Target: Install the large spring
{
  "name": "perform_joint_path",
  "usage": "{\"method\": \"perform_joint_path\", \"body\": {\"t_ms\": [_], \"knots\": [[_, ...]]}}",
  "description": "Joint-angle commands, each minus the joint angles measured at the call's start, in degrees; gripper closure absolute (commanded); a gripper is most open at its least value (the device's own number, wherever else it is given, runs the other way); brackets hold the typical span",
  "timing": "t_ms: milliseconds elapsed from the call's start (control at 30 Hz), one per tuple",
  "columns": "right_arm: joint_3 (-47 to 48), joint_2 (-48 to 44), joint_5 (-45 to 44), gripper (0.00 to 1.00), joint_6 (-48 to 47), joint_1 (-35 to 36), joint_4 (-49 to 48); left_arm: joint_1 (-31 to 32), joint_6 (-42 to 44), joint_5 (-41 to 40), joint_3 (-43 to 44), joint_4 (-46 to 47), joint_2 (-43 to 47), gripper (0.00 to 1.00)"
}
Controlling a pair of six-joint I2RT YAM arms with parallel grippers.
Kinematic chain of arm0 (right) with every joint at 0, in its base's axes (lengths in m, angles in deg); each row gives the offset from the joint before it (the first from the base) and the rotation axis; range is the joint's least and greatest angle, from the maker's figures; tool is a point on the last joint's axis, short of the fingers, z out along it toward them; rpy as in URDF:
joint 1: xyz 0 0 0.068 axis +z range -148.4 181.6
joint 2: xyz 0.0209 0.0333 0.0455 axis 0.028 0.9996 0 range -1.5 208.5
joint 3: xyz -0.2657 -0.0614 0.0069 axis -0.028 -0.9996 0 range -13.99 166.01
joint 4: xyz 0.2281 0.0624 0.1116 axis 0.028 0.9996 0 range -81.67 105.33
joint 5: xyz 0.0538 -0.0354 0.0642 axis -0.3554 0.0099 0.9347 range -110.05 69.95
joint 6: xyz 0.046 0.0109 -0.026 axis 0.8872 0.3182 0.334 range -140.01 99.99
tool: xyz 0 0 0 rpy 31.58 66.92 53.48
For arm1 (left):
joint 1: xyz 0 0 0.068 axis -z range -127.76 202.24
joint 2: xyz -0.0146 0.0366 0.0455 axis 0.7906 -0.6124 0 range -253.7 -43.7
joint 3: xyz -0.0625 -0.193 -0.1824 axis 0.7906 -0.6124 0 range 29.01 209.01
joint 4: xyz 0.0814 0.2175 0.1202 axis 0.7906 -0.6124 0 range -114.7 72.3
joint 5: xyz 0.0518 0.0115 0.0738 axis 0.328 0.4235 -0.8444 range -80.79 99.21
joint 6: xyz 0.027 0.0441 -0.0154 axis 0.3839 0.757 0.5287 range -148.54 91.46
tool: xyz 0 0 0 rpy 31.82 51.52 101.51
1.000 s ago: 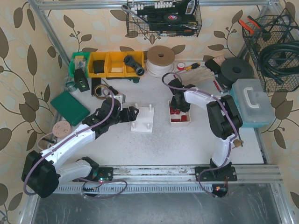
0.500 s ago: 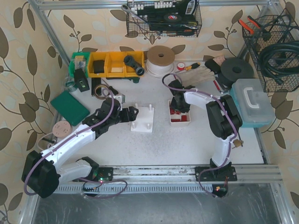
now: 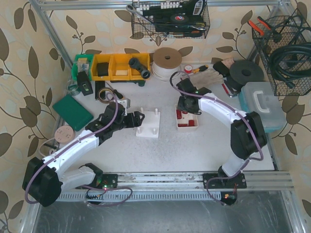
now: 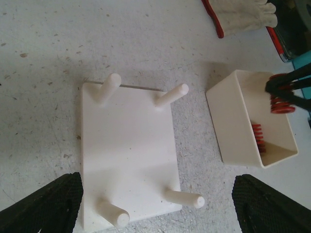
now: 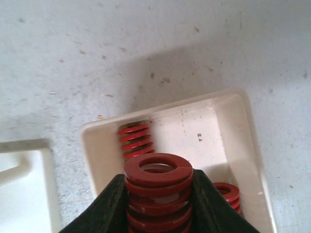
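The white 4-peg plate lies just ahead of the spread, empty left pincer, all 4 pegs bare. The white bin sits below the right pincer, which pinches the large red spring above it. Pickup looks done; carrying it to a peg and seating it remain.

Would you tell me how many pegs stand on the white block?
4 pegs, one at each corner of the block: upper left, upper right, lower left, lower right in the left wrist view. None hidden.
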Motion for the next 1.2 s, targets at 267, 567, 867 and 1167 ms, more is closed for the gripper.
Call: {"method": "perform_joint_path", "body": {"t_ms": [267,567,867,1167], "knots": [[-24.27,-24.82,16.3,1.0,-3.43,0.73,-36.49,-0.72,-1.08,14.69,1.18,2.96,1.11,0.15],[-37.52,-32.2,24.83,1.0,2.18,1.06,-68.5,3.44,-18.9,22.42,-2.68,19.19,5.11,0.15],[-43.98,-34.87,21.54,1.0,17.92,1.17,-87.87,9.35,-22.6,21.43,4.09,27.68,-0.03,0.14],[-46.5,-40.87,9.74,1.0,35.63,3.31,-91.71,10.45,-26.83,21.8,9.42,39.24,-7.94,0.15]]}}
